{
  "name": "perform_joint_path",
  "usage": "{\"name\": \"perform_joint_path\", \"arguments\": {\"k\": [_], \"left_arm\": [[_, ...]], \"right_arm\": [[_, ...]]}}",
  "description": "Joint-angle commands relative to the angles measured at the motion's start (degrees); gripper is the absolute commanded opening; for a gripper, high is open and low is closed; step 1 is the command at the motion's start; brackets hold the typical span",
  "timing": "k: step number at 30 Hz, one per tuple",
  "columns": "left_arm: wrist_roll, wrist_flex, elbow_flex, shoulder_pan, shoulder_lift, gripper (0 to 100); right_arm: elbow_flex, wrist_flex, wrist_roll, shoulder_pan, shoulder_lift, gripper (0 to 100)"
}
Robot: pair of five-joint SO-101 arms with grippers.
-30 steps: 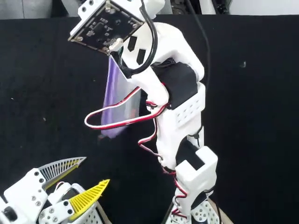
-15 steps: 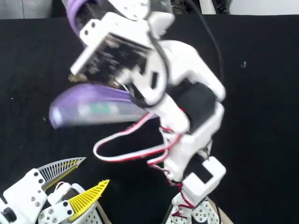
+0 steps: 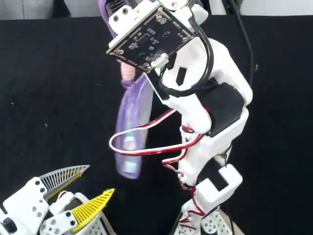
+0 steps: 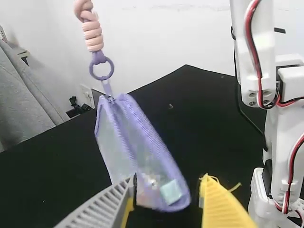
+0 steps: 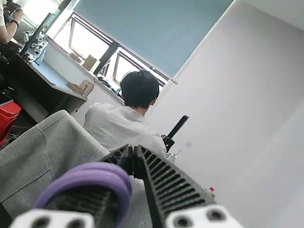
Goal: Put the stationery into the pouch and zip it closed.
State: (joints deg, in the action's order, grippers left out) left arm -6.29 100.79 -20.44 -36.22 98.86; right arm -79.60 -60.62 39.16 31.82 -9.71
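Nearest the arm bases, at about 7 o'clock in the high view, the left claw [image 3: 101, 178] sits low over the black table [image 3: 49, 73]. Its grey and yellow fingers are spread wide and grip nothing. From its own wrist camera the gap between those fingers lines up with the bottom end of the pouch [image 4: 128, 147], so it looks posted there to catch or steady that end.

Just beyond, toward the centre and up to 11 o'clock, the purple mesh pouch [image 3: 132, 127] hangs free of the table, long axis roughly vertical. Stationery [image 4: 168, 191] shows through the mesh, settled at the lowest corner, likely because the weight has slid down. The top corner carries a purple ring [image 4: 101, 69] on a small tab, and a pink coiled cord [image 4: 90, 28] runs up from it. Hanging it by that corner probably keeps the zip line taut, though whether the zip is fully closed cannot be made out.

Farthest, at 12 o'clock, the right arm [image 3: 210, 98] is raised high. The right claw [image 5: 134, 156] has its fingers pressed tip to tip, with a purple loop [image 5: 90, 178] caught round one of them. By my reading the whole pouch hangs from this.
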Motion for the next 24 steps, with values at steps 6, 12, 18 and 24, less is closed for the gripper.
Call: {"name": "perform_joint_path", "arguments": {"k": [6, 12, 18, 24], "left_arm": [[0.09, 0.09, -0.48, 0.40, -0.18, 22], [-0.18, 0.00, 0.04, 0.40, -0.53, 22], [-0.26, -0.53, 0.04, 4.18, -0.53, 22], [-0.26, -5.10, 0.04, 15.69, -0.53, 22]], "right_arm": [[-1.89, -0.44, -0.70, -0.70, 2.95, 1.1], [-2.07, -3.25, -0.70, -0.70, 3.21, 1.1], [-2.51, -3.25, -0.70, -0.79, 3.47, 1.1], [-2.42, -3.34, -0.70, -1.05, 3.47, 1.1]]}}
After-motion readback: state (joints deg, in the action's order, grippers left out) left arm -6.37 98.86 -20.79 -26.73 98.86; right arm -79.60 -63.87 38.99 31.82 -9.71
